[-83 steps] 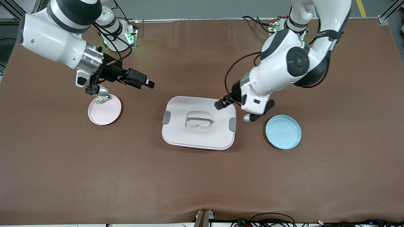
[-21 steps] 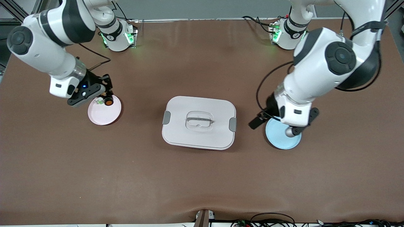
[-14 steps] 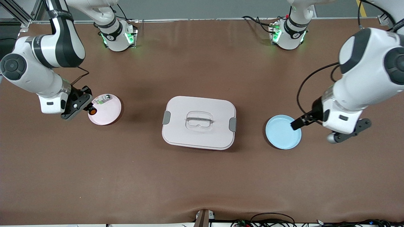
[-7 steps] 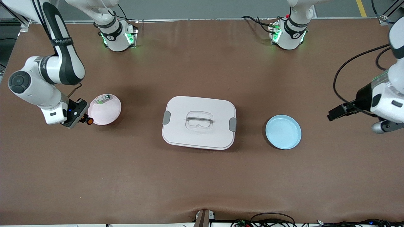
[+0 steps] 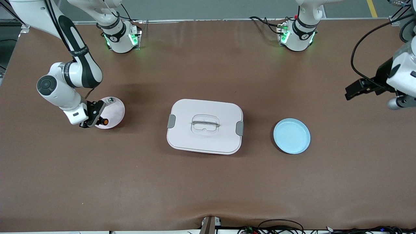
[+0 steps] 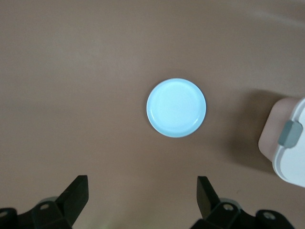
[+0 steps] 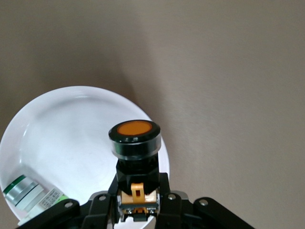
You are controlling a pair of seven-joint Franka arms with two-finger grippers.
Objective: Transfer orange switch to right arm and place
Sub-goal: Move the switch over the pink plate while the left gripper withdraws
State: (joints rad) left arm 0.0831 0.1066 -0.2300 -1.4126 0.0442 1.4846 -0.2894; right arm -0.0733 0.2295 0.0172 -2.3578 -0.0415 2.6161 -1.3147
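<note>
We see the right end effector (image 7: 137, 202) pinching the orange switch (image 7: 134, 143) over the pink plate (image 7: 71, 143), while the left end effector (image 6: 143, 200) waits spread above the bench (image 6: 71, 47).

- The right gripper (image 5: 99, 121) hangs low near the table edge at the right arm's end, its fingers clamped on the orange switch (image 5: 104, 122).
- The left gripper (image 5: 352, 91) waits high at the table's left-arm end, fingers (image 6: 76, 195) spread wide.

The orange switch (image 5: 104, 122) is held by the right tool (image 5: 100, 121) over the pink plate's (image 5: 114, 110) rim; the left tool (image 5: 354, 89) is seen over bare bench (image 5: 208, 182).
</note>
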